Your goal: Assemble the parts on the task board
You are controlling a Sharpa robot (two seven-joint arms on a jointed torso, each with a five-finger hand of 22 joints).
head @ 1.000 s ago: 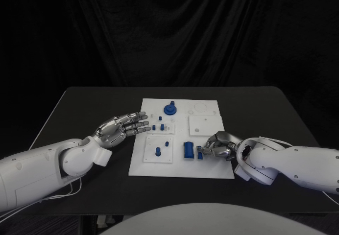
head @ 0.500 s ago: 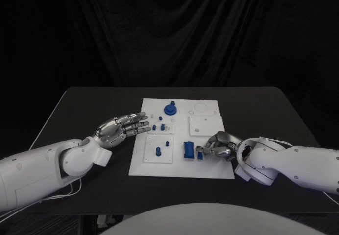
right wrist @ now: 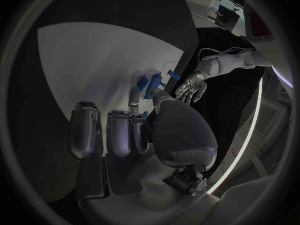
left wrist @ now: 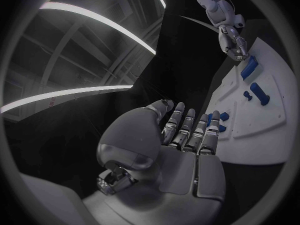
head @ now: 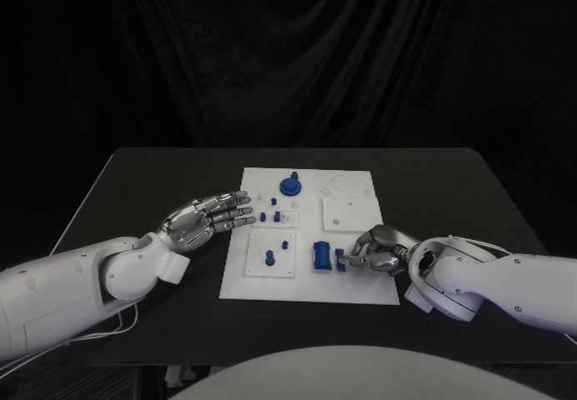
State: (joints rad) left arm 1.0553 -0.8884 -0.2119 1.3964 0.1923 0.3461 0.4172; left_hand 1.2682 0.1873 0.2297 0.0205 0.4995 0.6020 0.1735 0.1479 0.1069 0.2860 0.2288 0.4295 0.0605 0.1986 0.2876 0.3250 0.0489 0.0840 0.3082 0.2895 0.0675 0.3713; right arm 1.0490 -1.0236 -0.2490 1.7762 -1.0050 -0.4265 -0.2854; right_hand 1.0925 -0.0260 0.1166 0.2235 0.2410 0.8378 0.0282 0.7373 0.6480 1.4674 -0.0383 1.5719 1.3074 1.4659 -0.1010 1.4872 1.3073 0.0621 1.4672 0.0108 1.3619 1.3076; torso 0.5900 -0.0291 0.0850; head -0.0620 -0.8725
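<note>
Right robot hand (head: 375, 251) barely moved | fingers curled on blue part (head: 342, 258) | left robot hand (head: 207, 217) spread

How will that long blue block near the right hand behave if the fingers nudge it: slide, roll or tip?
The blue block looks rigid and boxy, lying flat on the board, so it would probably slide, not roll. It looks low and long, so tipping seems unlikely. It appears small beside the right hand, so probably light; the smooth board may let it skid or turn.

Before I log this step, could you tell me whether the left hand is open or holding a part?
Open. The left hand hovers at the task board's left edge, fingers spread and straight, with nothing between them.
</note>
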